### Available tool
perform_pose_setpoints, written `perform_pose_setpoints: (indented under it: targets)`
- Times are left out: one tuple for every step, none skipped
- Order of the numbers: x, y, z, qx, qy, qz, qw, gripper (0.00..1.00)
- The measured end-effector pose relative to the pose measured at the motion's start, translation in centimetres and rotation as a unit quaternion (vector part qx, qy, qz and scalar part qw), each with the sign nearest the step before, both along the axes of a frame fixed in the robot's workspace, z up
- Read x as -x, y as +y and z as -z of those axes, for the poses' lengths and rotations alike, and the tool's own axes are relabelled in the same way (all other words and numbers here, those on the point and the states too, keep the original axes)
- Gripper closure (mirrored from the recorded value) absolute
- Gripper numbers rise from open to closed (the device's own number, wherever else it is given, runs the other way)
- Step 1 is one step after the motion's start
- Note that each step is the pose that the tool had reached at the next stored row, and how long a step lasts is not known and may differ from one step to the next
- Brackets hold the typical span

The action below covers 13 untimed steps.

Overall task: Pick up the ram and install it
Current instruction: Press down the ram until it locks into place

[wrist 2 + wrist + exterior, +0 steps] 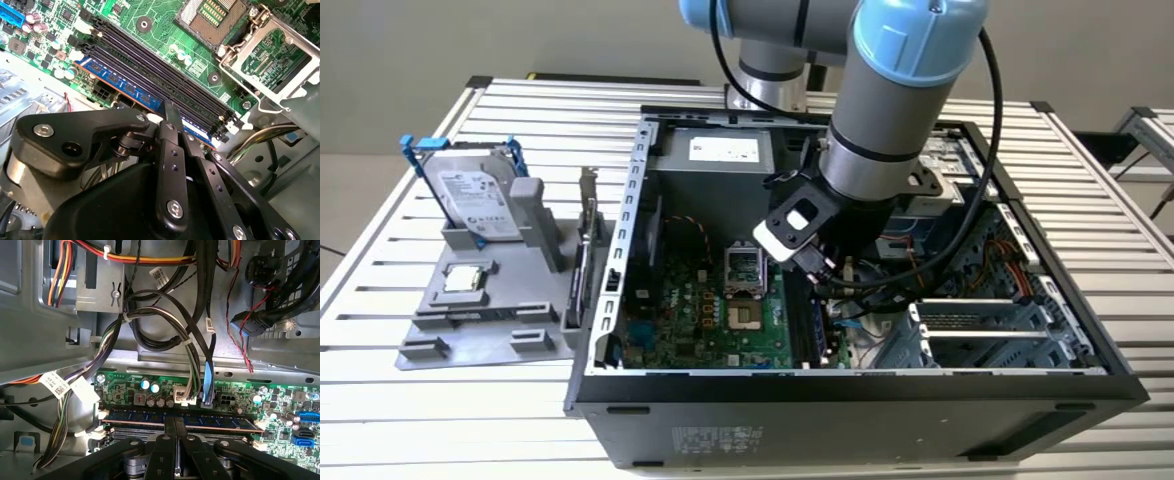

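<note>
The ram (225, 421) is a long blue-green strip standing in the outermost black slot of the green motherboard (707, 310), next to the cable side of the case. In the second wrist view the ram (120, 82) runs alongside the empty black slots (150, 65). My gripper (175, 422) is shut, its two black fingers pressed together. The fingertips sit on the ram's top edge near the middle of its length, and the gripper (170, 107) stands the same way in the second wrist view. The arm (881, 130) reaches down into the open computer case (854, 385).
Bundled cables (165, 325) hang just beyond the ram's slot. The open processor socket (215, 15) lies past the empty slots. Outside the case, on the exterior view's left, a grey holder (427, 345) carries a hard drive (474, 195) and a small square chip (464, 280).
</note>
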<state>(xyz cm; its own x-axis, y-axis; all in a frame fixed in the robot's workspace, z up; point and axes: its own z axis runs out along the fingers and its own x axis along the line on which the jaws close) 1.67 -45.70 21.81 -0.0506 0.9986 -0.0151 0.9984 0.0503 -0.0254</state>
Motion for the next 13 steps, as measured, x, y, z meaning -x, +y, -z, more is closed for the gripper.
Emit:
perform_pose_setpoints:
  targets:
    - [0.00,0.00,-0.03,-0.0001,0.0000,0.000,1.0000,1.00]
    - [0.00,0.01,-0.12,-0.0002,0.0000,0.000,1.0000,1.00]
    - [-0.01,0.02,-0.26,-0.0005,-0.0002,0.000,1.0000,1.00]
    - [-0.01,0.05,-0.42,-0.0017,-0.0004,0.000,1.0000,1.00]
    - [-0.01,0.04,-0.68,-0.0013,-0.0003,0.000,1.0000,1.00]
    - [-0.01,0.00,-1.03,-0.0003,-0.0001,0.000,1.0000,1.00]
    - [-0.01,0.01,-1.29,-0.0003,-0.0001,0.000,1.0000,1.00]
    - [0.00,0.00,-1.56,-0.0004,-0.0001,0.000,1.0000,1.00]
    - [0.00,0.00,-1.83,-0.0002,-0.0001,0.000,1.0000,1.00]
    - [0.00,0.00,-2.12,-0.0002,-0.0001,0.000,1.0000,1.00]
    - [0.00,0.00,-2.43,-0.0002,-0.0001,0.000,1.0000,1.00]
    - [0.00,0.00,-2.76,-0.0003,-0.0001,0.000,1.0000,1.00]
    - [0.00,0.00,-3.12,-0.0002,-0.0001,0.000,1.0000,1.00]
